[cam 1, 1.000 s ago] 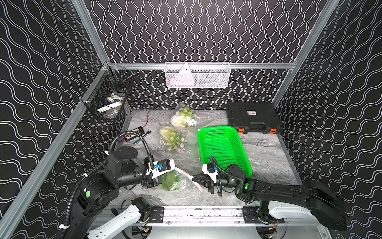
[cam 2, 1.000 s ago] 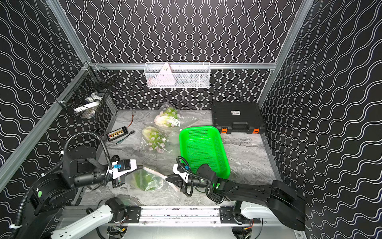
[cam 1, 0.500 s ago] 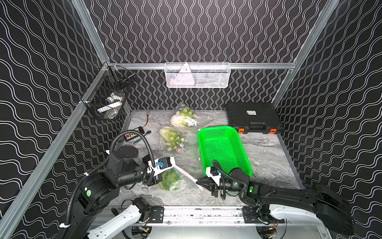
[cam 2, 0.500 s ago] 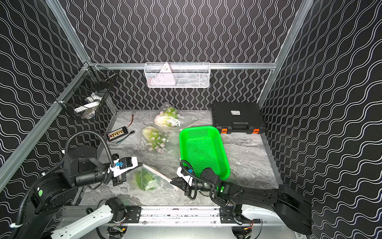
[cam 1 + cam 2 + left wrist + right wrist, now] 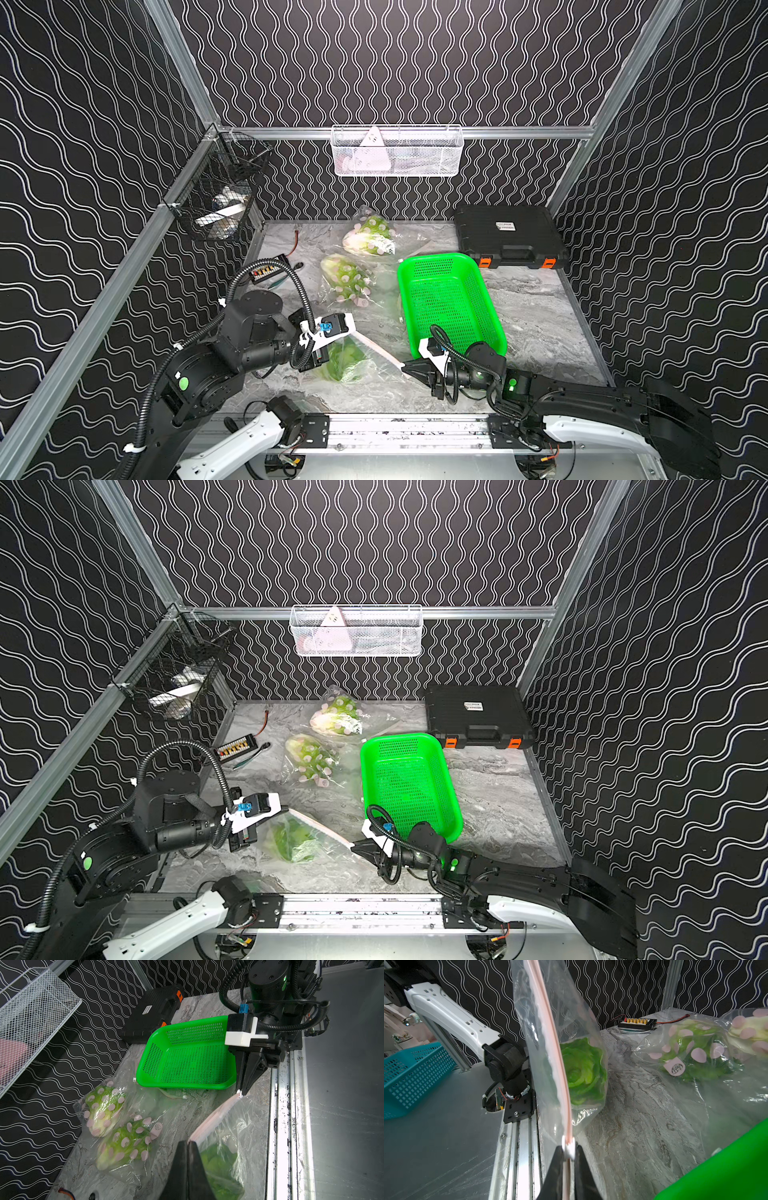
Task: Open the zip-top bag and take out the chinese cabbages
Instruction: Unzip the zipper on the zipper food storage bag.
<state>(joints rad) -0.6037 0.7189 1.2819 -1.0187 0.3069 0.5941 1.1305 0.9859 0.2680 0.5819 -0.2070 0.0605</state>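
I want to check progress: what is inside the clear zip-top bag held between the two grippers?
Inside the zip-top bag one chinese cabbage shows through the clear plastic, green leaves toward the right wrist camera. In that view the leaves cover its base.

Marble tabletop (image 5: 540,316) bears green basket (image 5: 449,307), black case (image 5: 507,237), bagged chinese cabbages (image 5: 347,276).
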